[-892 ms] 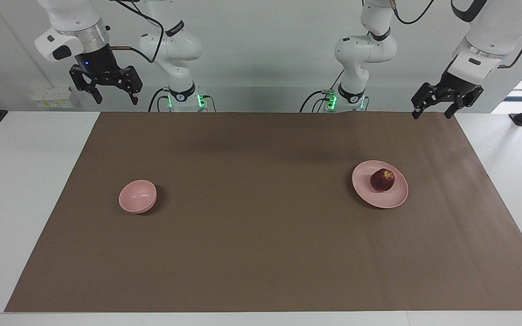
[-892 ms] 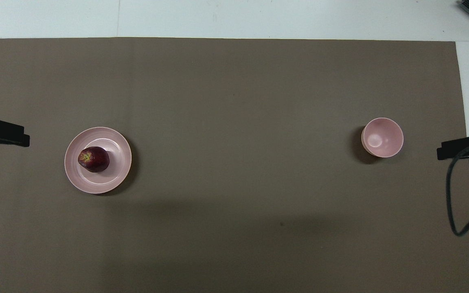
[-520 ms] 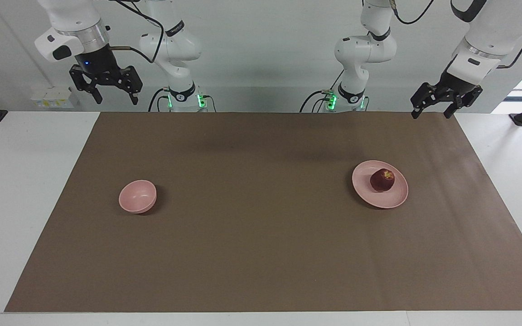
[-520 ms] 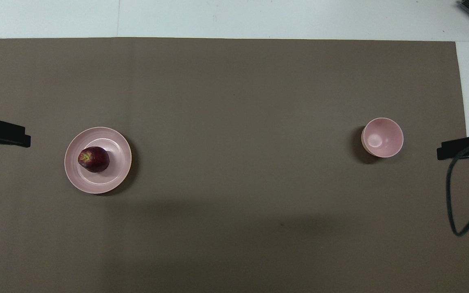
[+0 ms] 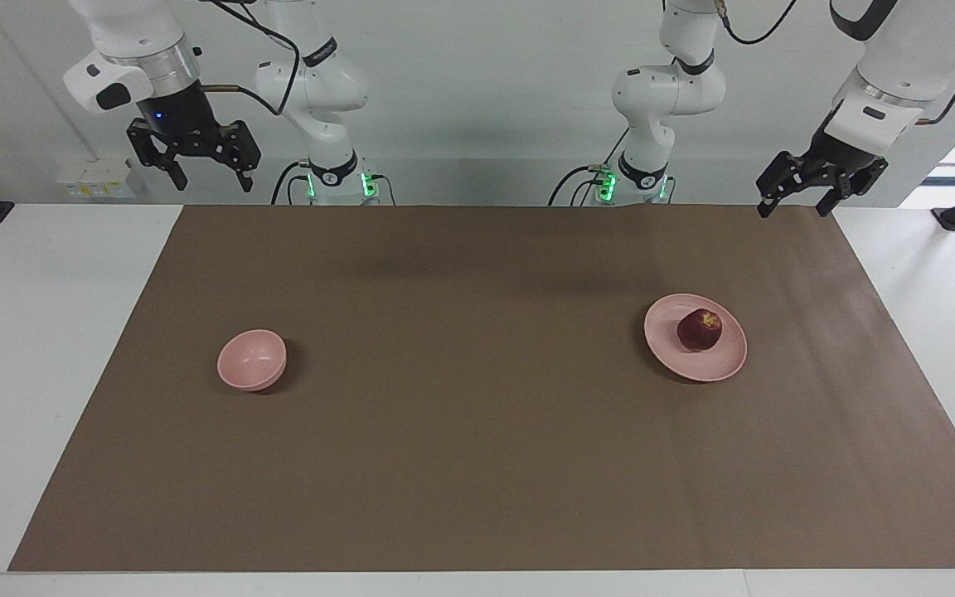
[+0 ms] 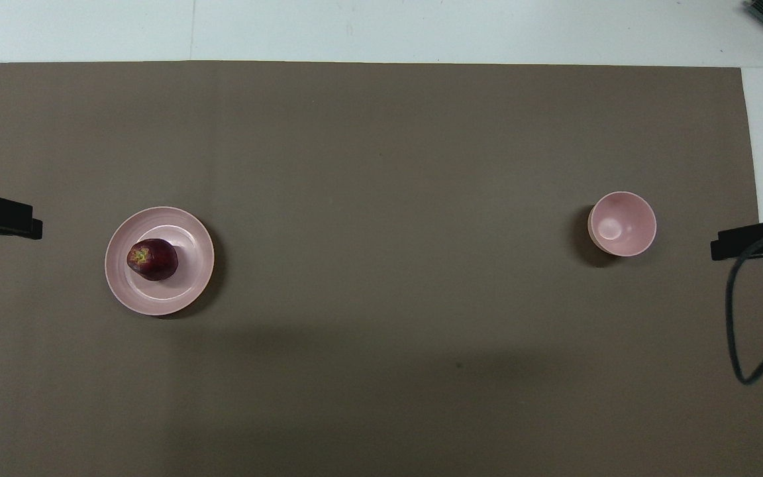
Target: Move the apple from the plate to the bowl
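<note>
Dark red apple (image 5: 699, 330) – pale pink plate (image 5: 716, 364) – brown mat (image 5: 477, 464).

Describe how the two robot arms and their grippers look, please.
Both arms are glossy white with rounded joints, black cables looping along them and green lights at the bases. The left gripper and right gripper are black two-finger linkage hands. A silver ring and a small blue light sit above the right one.

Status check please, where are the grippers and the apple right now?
Left gripper open, raised near the plate's end of the table. Right gripper open, raised at the bowl's end. Apple on plate, bowl empty. Nothing between them.
</note>
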